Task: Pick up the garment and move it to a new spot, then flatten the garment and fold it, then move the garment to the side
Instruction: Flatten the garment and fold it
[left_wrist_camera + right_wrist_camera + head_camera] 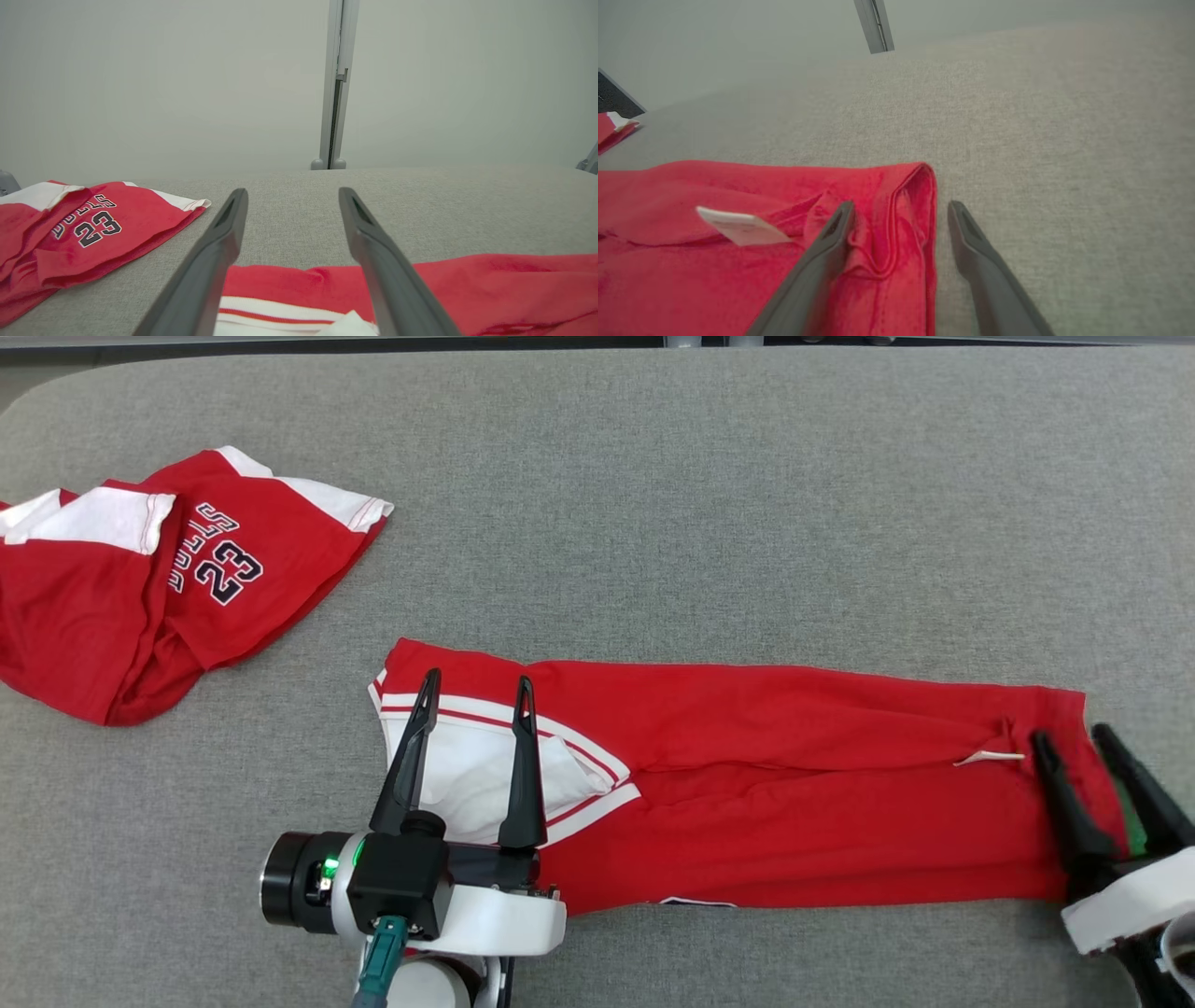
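Folding seems in hand: our left gripper and right gripper, both spread apart, sit over the 2 ends of the red garment; next we should pinch just the right end.

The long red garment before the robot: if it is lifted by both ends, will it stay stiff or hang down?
It would probably sag in the middle: the long red garment is thin cloth with soft creases. It seems light, lying flat on the grey table. Its folded layers may slip apart, since the hem looks loose.
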